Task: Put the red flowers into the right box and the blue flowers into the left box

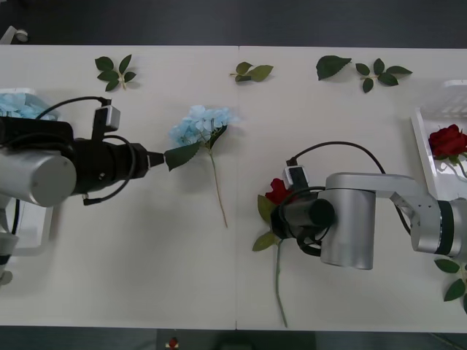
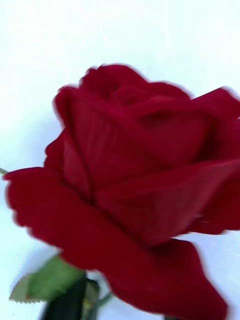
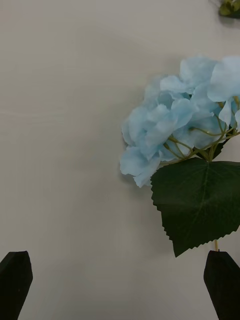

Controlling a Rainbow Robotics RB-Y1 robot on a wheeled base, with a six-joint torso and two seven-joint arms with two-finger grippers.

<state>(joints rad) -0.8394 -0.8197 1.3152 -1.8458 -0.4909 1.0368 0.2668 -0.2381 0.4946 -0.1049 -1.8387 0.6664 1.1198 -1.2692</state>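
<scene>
A blue flower [image 1: 201, 124] lies on the table left of centre, its stem running toward the near edge. My left gripper [image 1: 156, 159] points at its big leaf from the left, open and holding nothing; in the left wrist view the blue flower [image 3: 172, 120] lies just ahead of the left gripper [image 3: 120, 280]. A red flower [image 1: 277, 191] lies at centre right with a long stem. My right gripper [image 1: 283, 215] is right at its bloom, and the red flower [image 2: 135, 185] shows very close in the right wrist view. The left box [image 1: 36, 219] holds blue flowers [image 1: 17, 106]. The right box [image 1: 425, 149] holds a red flower [image 1: 446, 140].
Loose green leaf sprigs lie along the far edge [image 1: 115, 71], [image 1: 252, 71], [image 1: 332, 66], [image 1: 380, 74]. More leaves [image 1: 454, 279] lie near the right edge, by the right arm. Bare tabletop lies between the two flowers.
</scene>
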